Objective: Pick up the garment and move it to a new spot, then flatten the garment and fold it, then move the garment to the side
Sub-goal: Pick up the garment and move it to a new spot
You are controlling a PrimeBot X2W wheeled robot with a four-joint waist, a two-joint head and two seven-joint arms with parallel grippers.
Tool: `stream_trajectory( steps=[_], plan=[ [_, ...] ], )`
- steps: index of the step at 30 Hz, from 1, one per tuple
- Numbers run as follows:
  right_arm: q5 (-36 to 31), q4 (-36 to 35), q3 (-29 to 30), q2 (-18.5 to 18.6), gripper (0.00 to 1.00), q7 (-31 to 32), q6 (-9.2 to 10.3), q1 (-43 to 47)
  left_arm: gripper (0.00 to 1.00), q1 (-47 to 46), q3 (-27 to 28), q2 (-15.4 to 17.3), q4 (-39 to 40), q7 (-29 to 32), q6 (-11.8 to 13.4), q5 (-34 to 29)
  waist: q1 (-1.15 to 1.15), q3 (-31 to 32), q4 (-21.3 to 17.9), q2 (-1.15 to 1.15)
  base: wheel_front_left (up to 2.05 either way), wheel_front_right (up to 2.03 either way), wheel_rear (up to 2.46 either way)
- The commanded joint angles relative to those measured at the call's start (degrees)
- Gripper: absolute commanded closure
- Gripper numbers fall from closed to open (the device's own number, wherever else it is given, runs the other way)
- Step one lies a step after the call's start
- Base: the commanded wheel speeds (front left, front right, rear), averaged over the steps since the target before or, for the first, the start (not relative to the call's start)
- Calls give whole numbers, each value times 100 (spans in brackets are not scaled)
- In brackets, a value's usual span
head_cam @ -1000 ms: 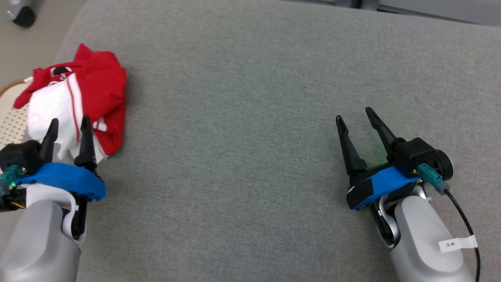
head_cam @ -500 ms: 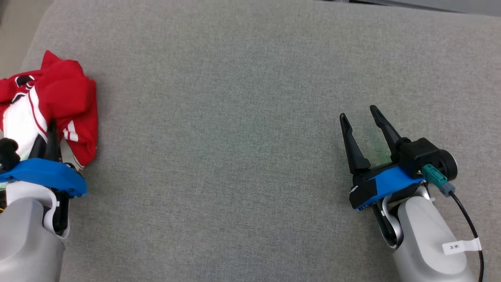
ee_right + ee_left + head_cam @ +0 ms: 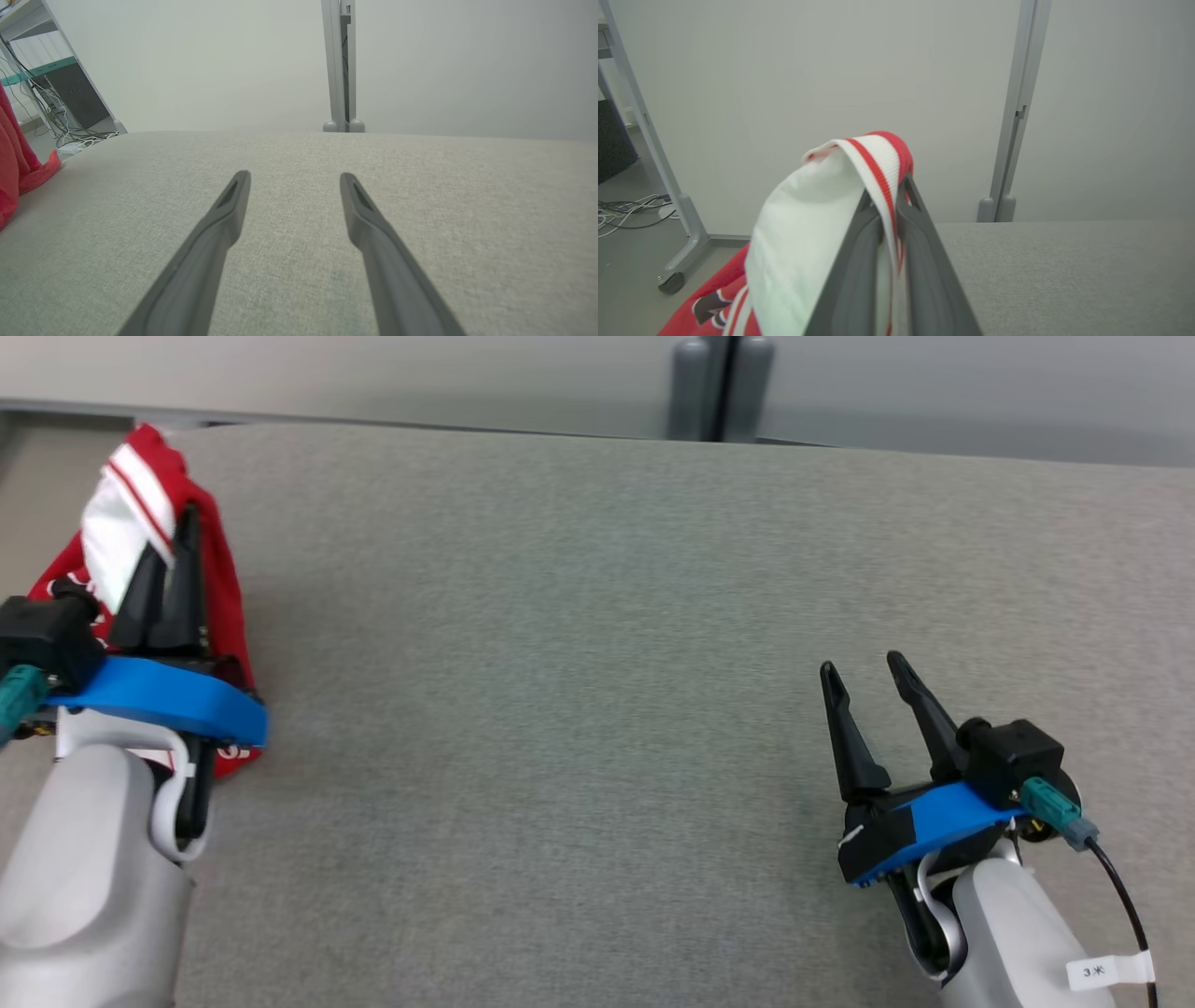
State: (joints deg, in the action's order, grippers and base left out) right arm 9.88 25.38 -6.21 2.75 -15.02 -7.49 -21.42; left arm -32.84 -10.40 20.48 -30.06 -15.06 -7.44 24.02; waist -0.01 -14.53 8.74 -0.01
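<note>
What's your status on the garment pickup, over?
Left gripper shut on garment, fabric draped over it. Right gripper open, empty. Nothing in the way on the grey surface.

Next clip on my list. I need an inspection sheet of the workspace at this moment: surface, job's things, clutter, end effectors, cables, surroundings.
Surface: grey fabric surface, smooth and unwrinkled.
Job's things: red and white garment, bunched at the surface's left edge, with a striped hem lifted.
Clutter: nothing seen.
End effectors: left end effector shut on the garment's striped hem; right end effector open, holding nothing, over the surface.
Cables: black cable at the right wrist; loose cables on the floor.
Surroundings: pale wall panels, grey post, wheeled frame leg.
</note>
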Motion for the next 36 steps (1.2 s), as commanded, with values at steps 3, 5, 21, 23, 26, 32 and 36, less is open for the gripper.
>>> stream_trajectory(
  steps=[3, 5, 21, 23, 26, 32, 36],
  plan=[
    [140, -2, -59, 24, 0, -22, 0, 232, 100, 177, -301, -132, 369, -17, -8, 1, 1, 298, -573, 1, 0, 0, 0],
    [176, -18, -66, 25, 0, -22, 0, 327, 100, 212, -502, -208, 462, -17, -8, 26, 1, 376, -805, 1, 0, 0, 0],
    [297, -364, -273, 22, 0, -22, 0, 653, 100, 441, -1871, -806, 752, -17, -8, -7, 1, 330, -2689, 1, 0, 0, 0],
    [323, -399, -296, 22, 0, -22, 0, 688, 100, 448, -2058, -863, 738, -17, -8, -34, 1, 299, -2868, 1, 0, 0, 0],
    [351, -471, -321, 21, 0, -21, 0, 715, 100, 421, -2348, -928, 750, -17, -8, -60, 1, 253, -3071, 1, 0, 0, 0],
    [384, -544, -277, 22, 0, -22, 0, 795, 51, 472, -2458, -1005, 704, -16, -8, -80, 1, 221, -3118, 1, 0, 0, 0],
    [384, -549, -222, 22, 0, -22, 0, 765, 0, 557, -2193, -956, 573, -16, 6, -170, 1, 255, -2873, 1, 0, 0, 0]
  ],
)
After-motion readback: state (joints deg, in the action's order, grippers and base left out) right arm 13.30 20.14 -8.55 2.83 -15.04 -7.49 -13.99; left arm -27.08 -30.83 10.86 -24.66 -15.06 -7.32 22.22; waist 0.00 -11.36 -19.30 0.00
